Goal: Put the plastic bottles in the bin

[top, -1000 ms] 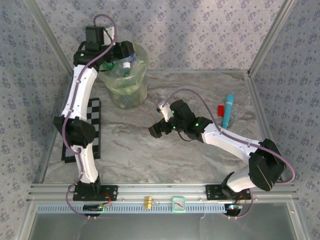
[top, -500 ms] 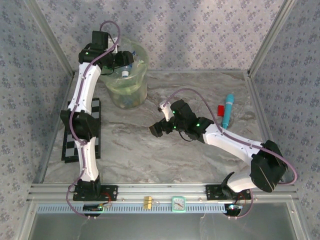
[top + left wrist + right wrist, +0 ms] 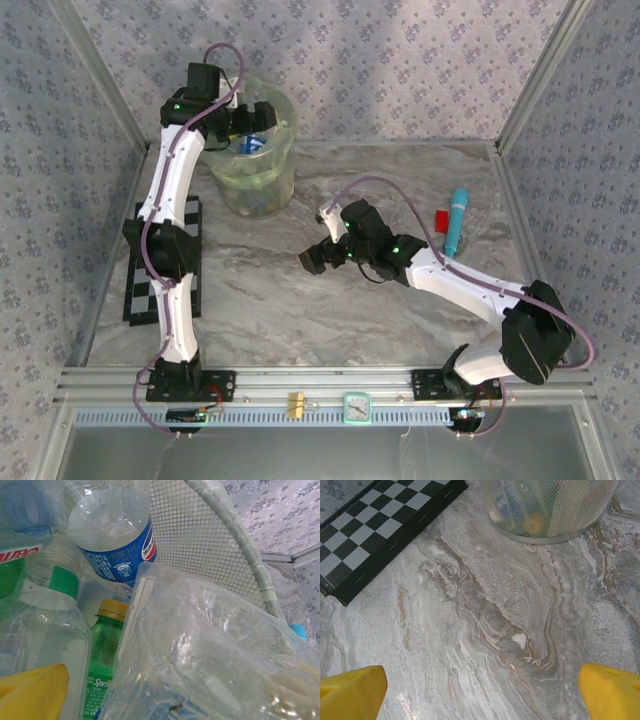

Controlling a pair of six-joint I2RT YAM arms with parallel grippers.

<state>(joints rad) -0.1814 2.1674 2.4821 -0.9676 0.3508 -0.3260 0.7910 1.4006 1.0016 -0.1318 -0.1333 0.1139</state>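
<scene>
Left gripper (image 3: 252, 125): jaws spread, upper left of frame, over round bag-lined mesh bin (image 3: 282, 175); crumpled clear plastic bottle (image 3: 210, 645) just beneath, inside bin, apparently unheld; right gripper (image 3: 482, 690) parted, empty, mid-frame.

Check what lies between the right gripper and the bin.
Bare marble tabletop from the right gripper to the bin, in the right wrist view; the checkerboard lies off to one side.

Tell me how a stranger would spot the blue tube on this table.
Start at the marble table and go to its right side. There lies the tube, long and cyan; the block beside it is small and red.
</scene>
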